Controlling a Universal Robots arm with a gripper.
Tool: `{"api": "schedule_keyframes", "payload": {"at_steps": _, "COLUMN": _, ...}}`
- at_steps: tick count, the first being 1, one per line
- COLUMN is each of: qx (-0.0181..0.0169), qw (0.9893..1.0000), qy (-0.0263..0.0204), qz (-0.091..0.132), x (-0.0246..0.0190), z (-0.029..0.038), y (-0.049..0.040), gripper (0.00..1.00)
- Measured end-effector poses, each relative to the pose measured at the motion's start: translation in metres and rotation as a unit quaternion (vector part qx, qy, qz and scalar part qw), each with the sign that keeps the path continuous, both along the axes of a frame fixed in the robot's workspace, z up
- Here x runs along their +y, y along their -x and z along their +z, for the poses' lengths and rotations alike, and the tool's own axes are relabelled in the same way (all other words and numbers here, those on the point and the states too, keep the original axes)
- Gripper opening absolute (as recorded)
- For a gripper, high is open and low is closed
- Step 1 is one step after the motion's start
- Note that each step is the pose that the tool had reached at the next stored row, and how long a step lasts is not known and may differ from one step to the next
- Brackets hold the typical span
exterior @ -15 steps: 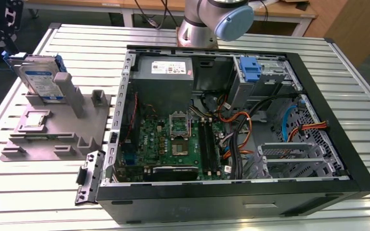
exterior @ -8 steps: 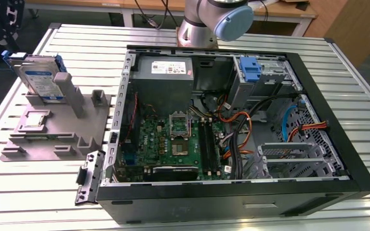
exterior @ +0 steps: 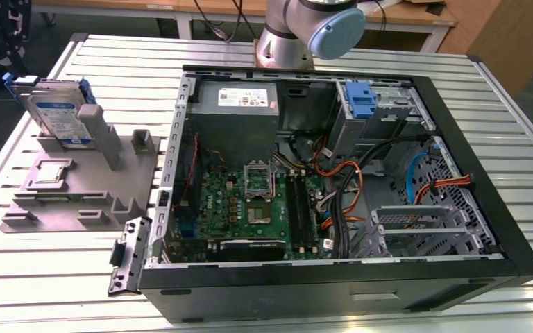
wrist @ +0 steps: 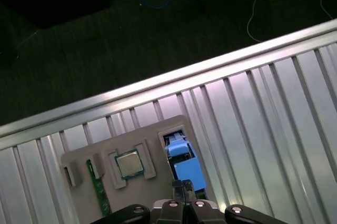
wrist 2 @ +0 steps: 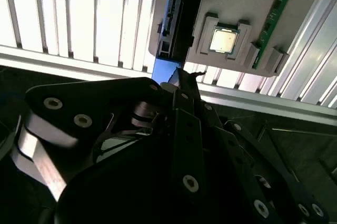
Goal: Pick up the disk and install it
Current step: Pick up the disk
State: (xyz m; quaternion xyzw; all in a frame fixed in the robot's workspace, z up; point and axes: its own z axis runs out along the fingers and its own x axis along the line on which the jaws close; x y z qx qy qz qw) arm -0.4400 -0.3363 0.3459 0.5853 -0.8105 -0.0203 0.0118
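Since my hand (wrist: 184,186) hangs high over the grey stand (wrist: 131,140) with its tips, as far as I can judge, pressed together on nothing, I take the step in hand to be the reach for the disk (wrist: 184,165). The disk stands on edge in a slot of that stand, on the surface (exterior: 63,291) at the exterior view's left, well apart from the open computer case (exterior: 341,291). To do it well I should spread the hand wider than the disk's thickness, line it up along the thin top edge, come straight down and close on the flat sides. I must also keep clear of the chip (wrist: 129,164) just beside it and the green memory stick (wrist: 97,184) beyond. The exterior view gives me the disk's labelled face and the case interior. The first wrist view looks down on the blue frame's top edge under my tips, and the second wrist view adds my hand's linkage close up.
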Motion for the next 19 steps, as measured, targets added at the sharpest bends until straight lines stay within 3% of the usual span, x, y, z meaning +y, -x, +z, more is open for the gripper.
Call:
{"api": "schedule_keyframes", "payload": {"at_steps": 4, "qx": 0.0, "qw": 0.9999, "qy": 0.0, "qz": 0.017, "x": 0.0001, "z": 0.0, "y": 0.0003, "gripper": 0.1}}
{"api": "schedule_keyframes", "payload": {"at_steps": 15, "qx": 0.0, "qw": 0.9998, "qy": 0.0, "qz": 0.018, "x": 0.0, "z": -0.0001, "y": 0.001, "gripper": 0.1}}
{"api": "schedule_keyframes", "payload": {"at_steps": 17, "qx": 0.0, "qw": 0.9998, "qy": 0.0, "qz": 0.018, "x": 0.0, "z": -0.0001, "y": 0.001, "gripper": 0.16}}
{"api": "schedule_keyframes", "payload": {"at_steps": 19, "qx": 0.0, "qw": 0.9998, "qy": 0.0, "qz": 0.018, "x": 0.0, "z": -0.0001, "y": 0.0011, "gripper": 0.16}}
